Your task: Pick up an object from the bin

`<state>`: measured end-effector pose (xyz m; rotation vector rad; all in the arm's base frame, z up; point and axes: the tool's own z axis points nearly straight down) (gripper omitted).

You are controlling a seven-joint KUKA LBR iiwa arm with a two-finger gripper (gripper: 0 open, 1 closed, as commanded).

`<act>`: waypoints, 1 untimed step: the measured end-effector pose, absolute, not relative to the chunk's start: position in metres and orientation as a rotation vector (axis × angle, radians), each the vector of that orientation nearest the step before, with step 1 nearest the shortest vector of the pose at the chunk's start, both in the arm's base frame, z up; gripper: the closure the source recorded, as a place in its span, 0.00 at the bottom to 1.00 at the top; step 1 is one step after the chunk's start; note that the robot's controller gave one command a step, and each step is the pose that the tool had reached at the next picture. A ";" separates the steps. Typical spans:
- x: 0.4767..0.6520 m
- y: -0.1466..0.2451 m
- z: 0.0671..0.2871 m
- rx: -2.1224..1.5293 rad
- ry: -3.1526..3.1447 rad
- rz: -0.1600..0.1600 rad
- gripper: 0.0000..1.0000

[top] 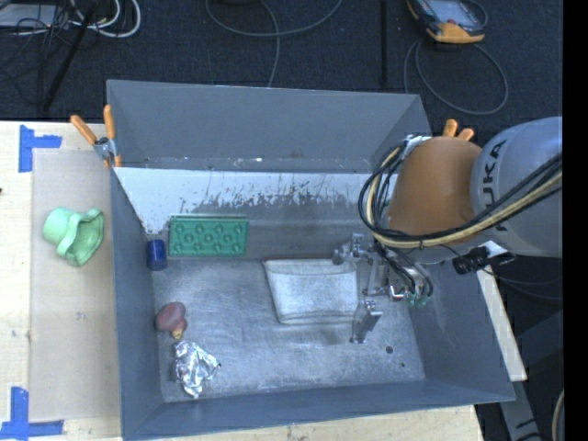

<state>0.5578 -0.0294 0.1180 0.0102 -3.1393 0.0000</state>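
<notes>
The grey metal bin [303, 361] is viewed from above and slightly to one side, its whole interior framed; the arm [514, 186] is seen at the right.

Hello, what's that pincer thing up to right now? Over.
Pincer open, down low. At right edge of pale grey pad, not gripping it. Nothing in the way.

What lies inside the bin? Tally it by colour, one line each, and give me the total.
Green: 1, studded flat block
Blue: 1, small cylinder
Reddish brown: 1, rounded lump
Silver: 1, crumpled foil
Pale grey: 1, shallow tray
Total: 5
</notes>
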 end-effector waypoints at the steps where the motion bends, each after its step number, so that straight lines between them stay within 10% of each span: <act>1: 0.555 -0.017 0.071 -0.186 -3.142 -0.001 0.00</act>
